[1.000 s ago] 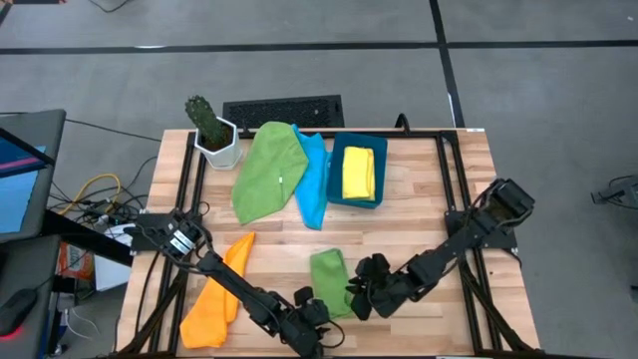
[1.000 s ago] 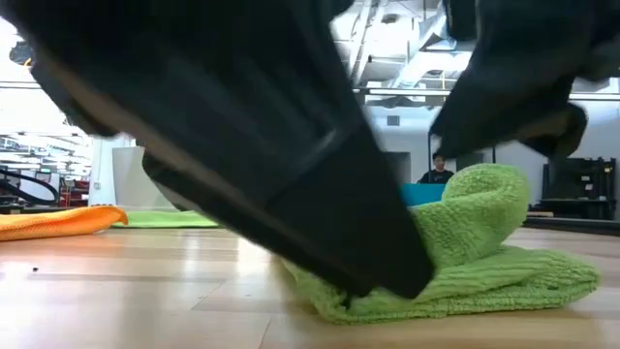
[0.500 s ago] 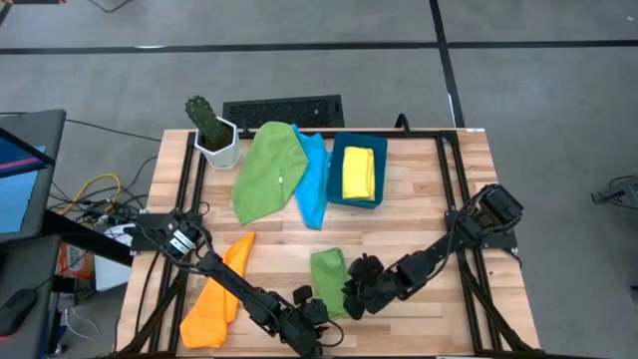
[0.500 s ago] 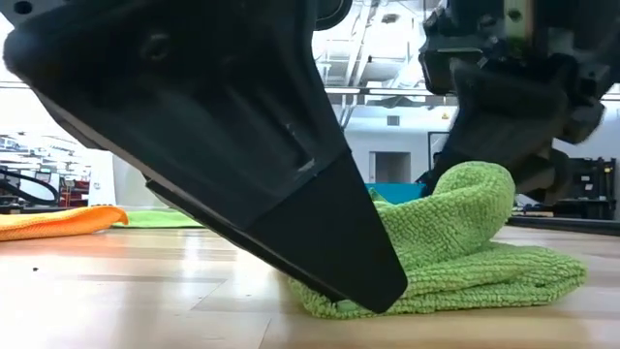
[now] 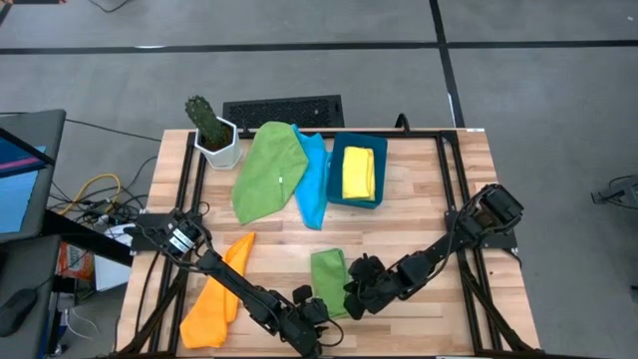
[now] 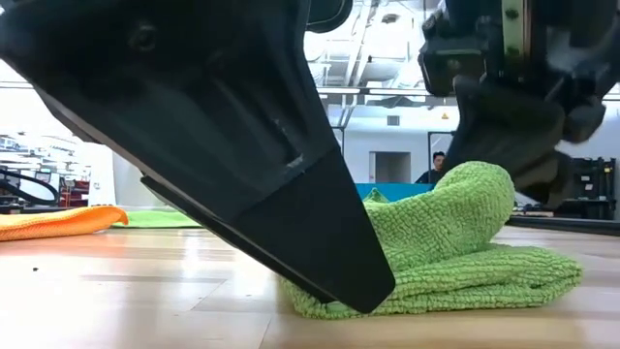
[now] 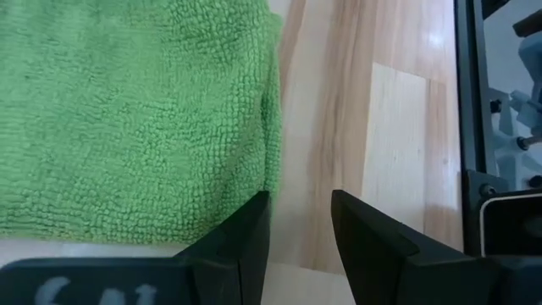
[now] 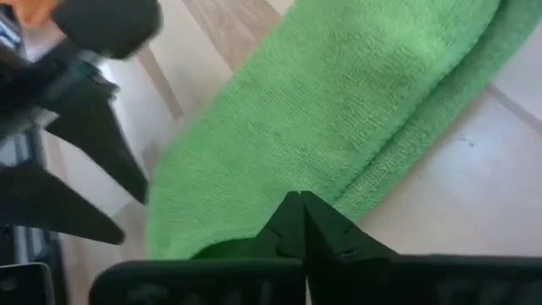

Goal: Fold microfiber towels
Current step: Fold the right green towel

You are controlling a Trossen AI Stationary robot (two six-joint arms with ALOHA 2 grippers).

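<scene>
Small green towel [image 5: 328, 276] lies part-folded near table's front edge. Right gripper [image 8: 296, 222] pinches its raised fold; left gripper [image 7: 298, 222], fingers apart, beside corner. Carry fold across level, edges aligned.

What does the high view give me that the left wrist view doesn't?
Only the high view shows the blue bin holding a yellow towel, the large green towel, light blue towel, orange towel, potted cactus and the right pincer. Only the left wrist view shows the left pincer open over bare wood beside the towel's edge. Both show the small folded green towel.
</scene>
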